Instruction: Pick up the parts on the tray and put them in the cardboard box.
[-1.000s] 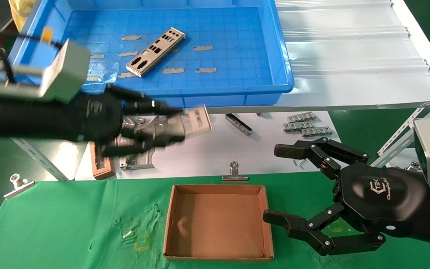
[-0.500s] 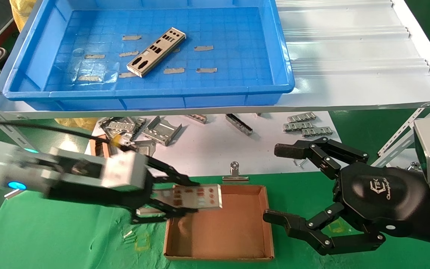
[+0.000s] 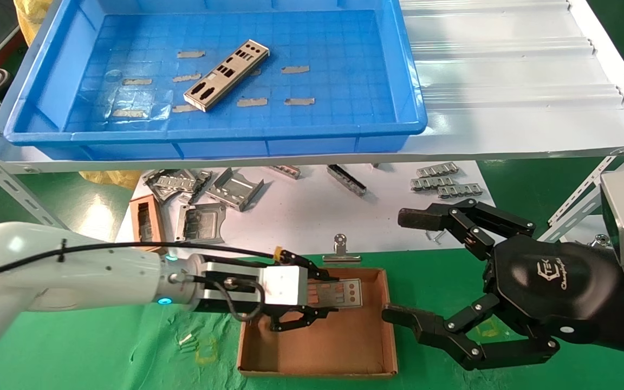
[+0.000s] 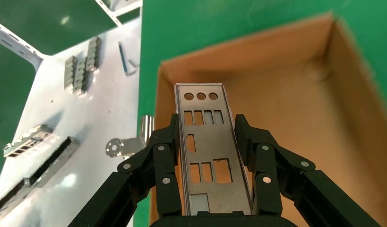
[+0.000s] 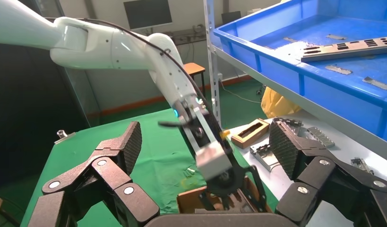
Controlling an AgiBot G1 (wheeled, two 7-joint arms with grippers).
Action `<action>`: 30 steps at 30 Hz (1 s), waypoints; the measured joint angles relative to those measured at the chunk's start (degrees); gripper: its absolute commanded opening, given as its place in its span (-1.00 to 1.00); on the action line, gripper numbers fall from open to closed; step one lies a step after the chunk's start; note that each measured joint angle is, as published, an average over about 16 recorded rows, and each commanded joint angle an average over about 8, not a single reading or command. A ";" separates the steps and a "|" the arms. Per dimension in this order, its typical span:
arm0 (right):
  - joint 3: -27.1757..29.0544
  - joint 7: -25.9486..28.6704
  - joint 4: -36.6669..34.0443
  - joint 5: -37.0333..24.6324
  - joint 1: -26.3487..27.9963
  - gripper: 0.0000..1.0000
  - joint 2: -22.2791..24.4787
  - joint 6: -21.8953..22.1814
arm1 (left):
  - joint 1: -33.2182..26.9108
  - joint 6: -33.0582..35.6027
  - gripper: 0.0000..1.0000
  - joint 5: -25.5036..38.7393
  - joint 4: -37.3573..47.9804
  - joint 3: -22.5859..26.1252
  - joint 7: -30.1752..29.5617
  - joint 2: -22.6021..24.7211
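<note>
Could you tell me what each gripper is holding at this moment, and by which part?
The left gripper pinches a thin silver punched metal plate by its two long edges, above the brown cardboard box. The right gripper is open and empty.

The only lettering showed in the head view, on the black housing of the right gripper: a small white logo above a line of slanted cursive script. The logo looked like "TEK", and the script began with "Ch", but the rest was too small to make out. Nothing else carried readable text.
</note>
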 measured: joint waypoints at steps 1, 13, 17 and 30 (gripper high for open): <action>0.00 0.00 0.00 0.00 0.00 1.00 0.00 0.00 | 0.18 -0.48 -0.15 0.31 0.34 0.11 0.54 0.42; 0.00 0.00 0.00 0.00 0.00 1.00 0.00 0.00 | 0.85 -2.52 1.00 1.65 2.91 0.47 4.32 2.76; 0.00 0.00 0.00 0.00 0.00 1.00 0.00 0.00 | 0.89 -2.63 1.00 1.62 3.12 0.39 4.90 2.97; 0.00 0.00 0.00 0.00 0.00 1.00 0.00 0.00 | 0.93 4.53 1.00 -3.46 3.35 -0.97 1.48 0.83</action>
